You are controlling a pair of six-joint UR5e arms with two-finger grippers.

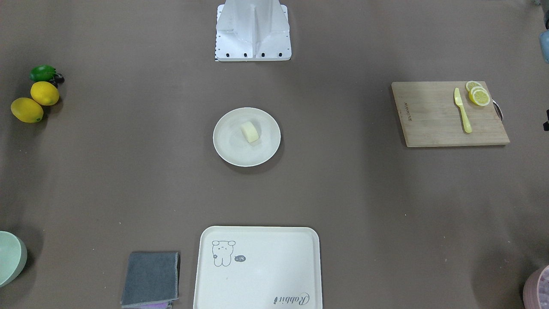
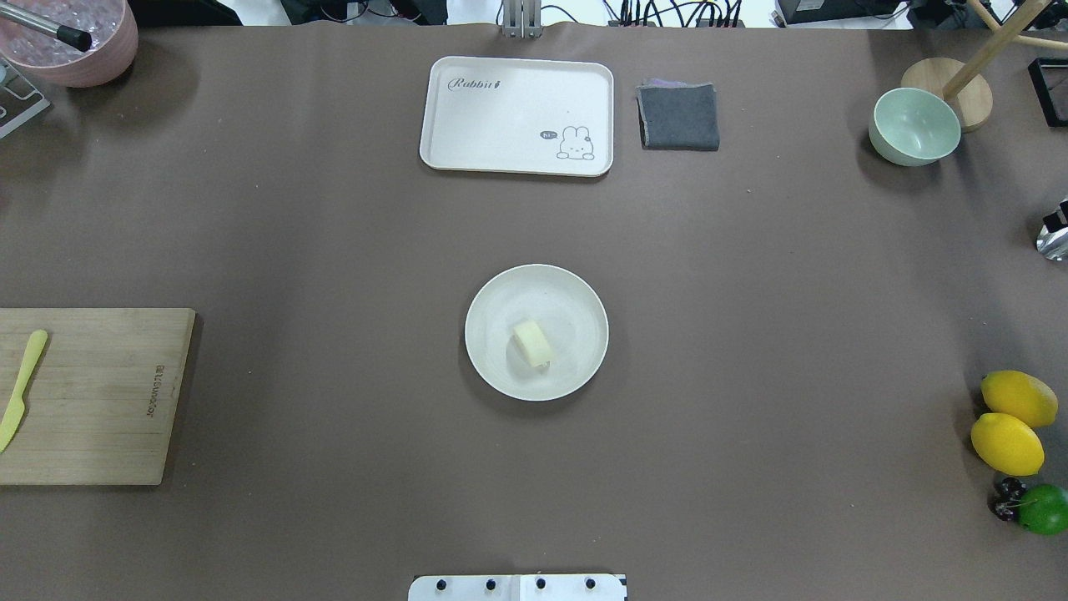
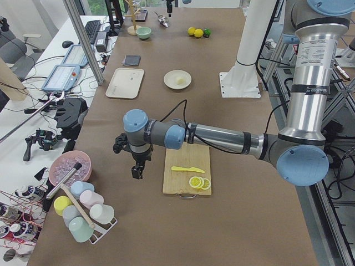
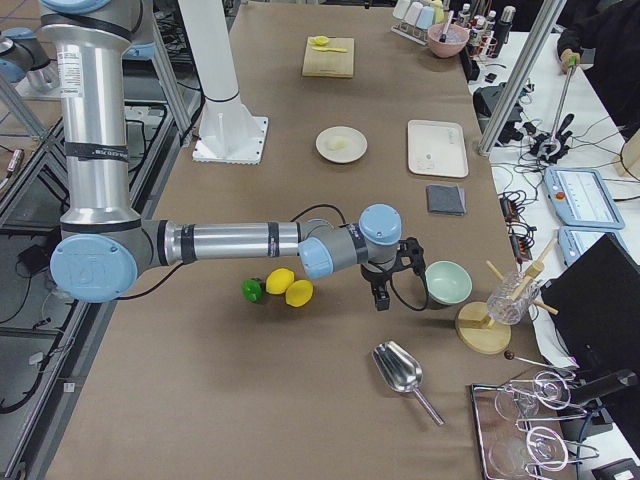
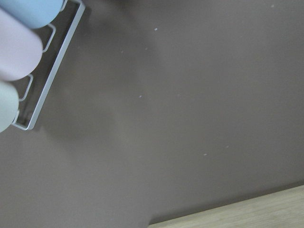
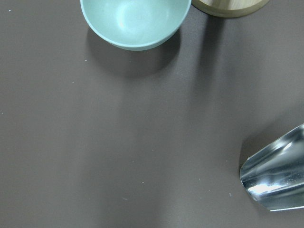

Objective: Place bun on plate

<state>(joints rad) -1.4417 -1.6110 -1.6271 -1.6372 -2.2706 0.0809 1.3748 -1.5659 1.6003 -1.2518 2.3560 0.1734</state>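
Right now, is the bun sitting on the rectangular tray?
No, the bun lies on the round plate, well apart from the tray.

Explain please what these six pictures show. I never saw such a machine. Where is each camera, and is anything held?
This is a robot with two metal arms at a brown table, each ending in a two-finger gripper. Two pictures look down on the table: one from across it, one from behind the robot. Two look along it from its ends: one shows the left gripper beside a wooden cutting board, the other the right gripper near a green bowl. The last two come from cameras on the wrists. In the middle a pale bun lies on a round plate. A tray, a grey cloth and lemons lie around. Nothing shows in either gripper; whether they are open or shut, I cannot tell.
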